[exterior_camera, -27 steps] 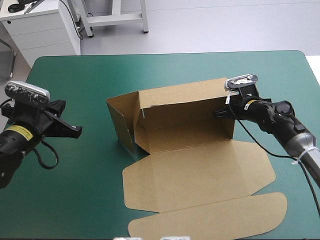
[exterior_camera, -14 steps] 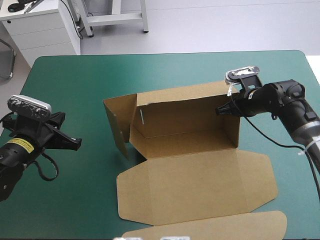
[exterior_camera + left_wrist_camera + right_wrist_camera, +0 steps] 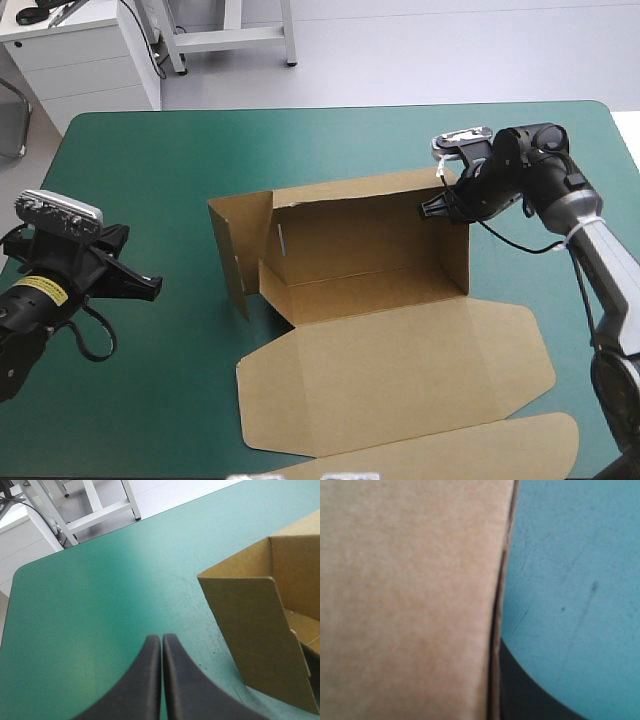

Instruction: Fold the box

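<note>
Waiting at the left of the table [image 3: 330, 140], the left gripper [image 3: 150, 284] hovered with fingers [image 3: 145, 680] pressed together, clear of the work. Mid-table sat the box [image 3: 360, 272]: matte brown board, back wall [image 3: 360, 225] raised, rounded lid [image 3: 400, 365] flat. The right gripper [image 3: 426, 209] pinched that wall's right end, apparently to steady it upright.

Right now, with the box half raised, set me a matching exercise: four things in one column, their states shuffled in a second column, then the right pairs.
Things
1. left claw
2. right claw
3. back wall
4. front panel

States
A. lies flat on the teal-green cover
B. shut on the right end of the box
C. shut, empty, apart from the box
D. stands upright

Pairs: 1-C, 2-B, 3-D, 4-A
</note>
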Robot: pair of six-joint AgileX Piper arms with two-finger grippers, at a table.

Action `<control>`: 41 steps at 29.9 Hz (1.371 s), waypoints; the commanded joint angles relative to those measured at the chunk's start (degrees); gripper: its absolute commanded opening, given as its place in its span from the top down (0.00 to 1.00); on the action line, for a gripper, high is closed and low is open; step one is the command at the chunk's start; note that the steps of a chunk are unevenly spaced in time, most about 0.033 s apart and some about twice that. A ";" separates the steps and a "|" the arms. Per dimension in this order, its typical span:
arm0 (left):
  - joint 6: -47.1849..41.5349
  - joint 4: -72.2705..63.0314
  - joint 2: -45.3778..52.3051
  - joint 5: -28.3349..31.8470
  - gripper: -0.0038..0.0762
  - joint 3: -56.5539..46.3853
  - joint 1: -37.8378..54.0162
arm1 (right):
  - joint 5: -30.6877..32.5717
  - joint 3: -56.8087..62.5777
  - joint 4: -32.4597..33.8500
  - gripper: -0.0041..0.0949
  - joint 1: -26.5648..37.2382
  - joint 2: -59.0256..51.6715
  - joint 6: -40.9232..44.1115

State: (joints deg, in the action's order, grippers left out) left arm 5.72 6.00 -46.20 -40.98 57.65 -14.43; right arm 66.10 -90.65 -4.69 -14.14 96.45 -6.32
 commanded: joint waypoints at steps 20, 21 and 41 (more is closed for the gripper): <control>-0.41 0.28 0.31 4.66 0.96 1.63 0.00 | -8.22 -10.06 -1.37 0.44 0.19 9.49 -2.80; -0.41 0.28 0.31 4.66 0.96 1.63 0.00 | -6.99 -11.49 -1.37 0.38 0.19 9.49 -2.96; -0.33 0.28 0.31 5.06 0.96 1.63 0.00 | 5.81 -26.02 -1.48 0.20 0.19 7.15 1.36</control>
State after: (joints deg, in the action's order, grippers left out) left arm 5.72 6.00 -46.15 -40.29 57.65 -14.43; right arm 71.31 -115.33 -6.17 -14.14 106.53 -5.01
